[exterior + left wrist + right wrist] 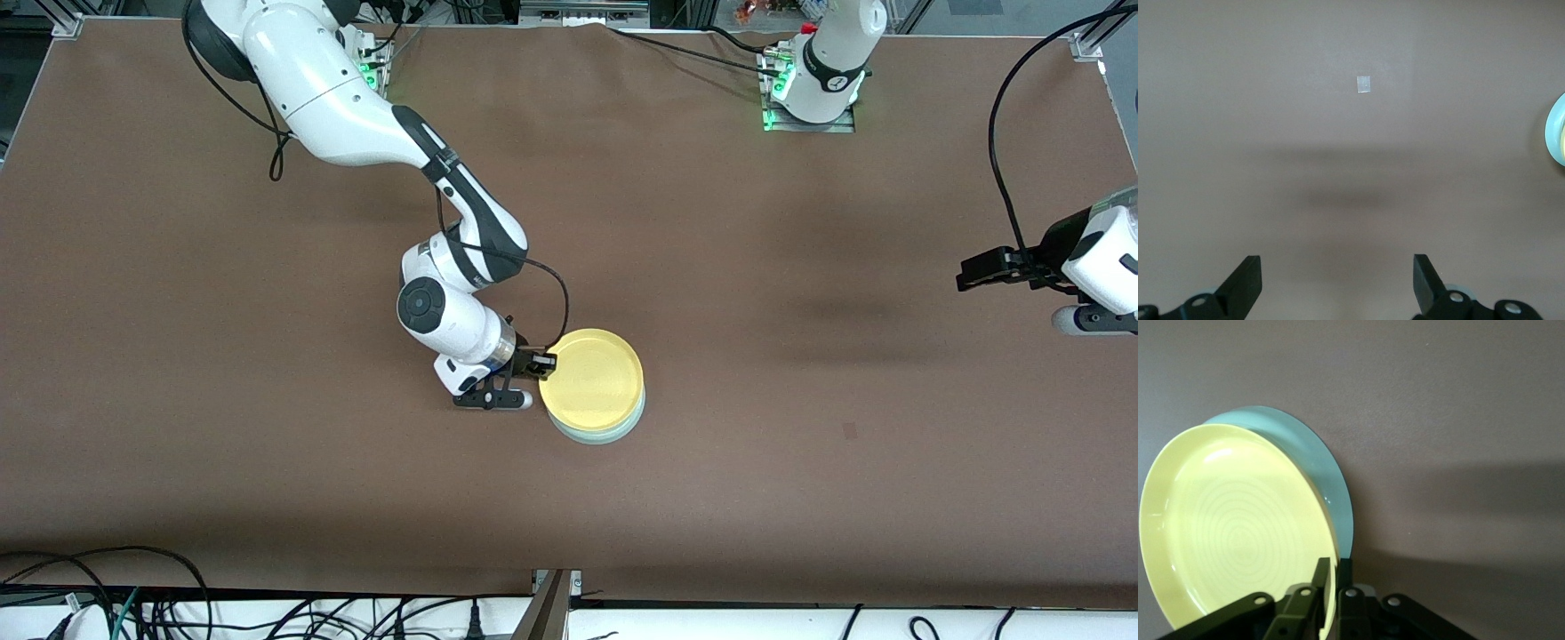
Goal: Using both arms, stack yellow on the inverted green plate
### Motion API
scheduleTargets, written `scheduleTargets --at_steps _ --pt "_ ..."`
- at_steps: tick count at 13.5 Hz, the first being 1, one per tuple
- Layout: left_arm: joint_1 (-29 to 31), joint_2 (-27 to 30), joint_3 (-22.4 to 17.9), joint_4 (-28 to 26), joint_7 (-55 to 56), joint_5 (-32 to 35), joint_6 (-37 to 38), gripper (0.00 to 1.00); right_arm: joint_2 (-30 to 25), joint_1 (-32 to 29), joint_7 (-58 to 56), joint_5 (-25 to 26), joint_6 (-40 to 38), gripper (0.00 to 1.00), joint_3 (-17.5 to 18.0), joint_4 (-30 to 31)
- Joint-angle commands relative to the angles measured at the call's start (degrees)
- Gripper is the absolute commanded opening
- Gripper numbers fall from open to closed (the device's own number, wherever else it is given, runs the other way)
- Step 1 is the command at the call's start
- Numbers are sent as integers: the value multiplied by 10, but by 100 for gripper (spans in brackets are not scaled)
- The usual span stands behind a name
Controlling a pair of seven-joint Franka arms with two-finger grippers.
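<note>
The yellow plate (591, 378) is rim up over the pale green plate (609, 434), which shows only as a crescent at its edge nearer the front camera. My right gripper (544, 363) is shut on the yellow plate's rim at the side toward the right arm's end of the table. The right wrist view shows the fingers (1323, 577) pinching the yellow rim (1238, 527), with the green plate (1331, 487) under it. I cannot tell whether the plates touch. My left gripper (965, 271) is open and empty over bare table at the left arm's end and waits (1338, 267).
A small tape mark (850, 431) lies on the brown table between the plates and the left gripper, and it also shows in the left wrist view (1364, 84). The plates' edge (1557, 127) shows in that view too. Cables lie along the table's front edge (178, 604).
</note>
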State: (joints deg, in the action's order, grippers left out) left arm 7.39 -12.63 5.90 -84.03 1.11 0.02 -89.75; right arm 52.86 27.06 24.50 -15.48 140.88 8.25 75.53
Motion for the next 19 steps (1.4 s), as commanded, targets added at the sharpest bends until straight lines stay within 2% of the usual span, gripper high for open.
scheduleTargets --at_steps 1,2,3,7,12,14,15,16,18,19 --pt "3 -8 1 18 -11 4 5 100 -10 7 1 1 -7 100 -5 -11" --pt "3 -8 1 18 -11 4 5 100 -20 4 1 1 -15 100 -9 -10" --pt "2 -8 1 18 -11 4 5 100 -37 1 0 1 -47 100 -29 -9" --pt "2 -8 1 18 -10 4 5 100 -135 1 -56 10 -248 100 -152 -9" --pt "3 -9 1 17 -11 4 5 100 -209 -2 -260 0 -450 100 -342 -12" --pt "3 -9 1 18 -10 5 5 100 -246 -8 -323 5 -505 100 -380 -12" --pt "3 -9 1 18 -10 5 5 100 -271 -23 -330 10 -513 100 -382 -9" --pt "3 -9 1 17 -11 5 5 100 -301 -61 -328 18 -535 100 -360 5" --pt "3 -9 1 17 -11 4 5 100 -367 -147 -328 89 -555 100 -255 46" --pt "3 -9 1 17 -11 4 5 100 -404 -175 -322 130 -551 100 -216 79"
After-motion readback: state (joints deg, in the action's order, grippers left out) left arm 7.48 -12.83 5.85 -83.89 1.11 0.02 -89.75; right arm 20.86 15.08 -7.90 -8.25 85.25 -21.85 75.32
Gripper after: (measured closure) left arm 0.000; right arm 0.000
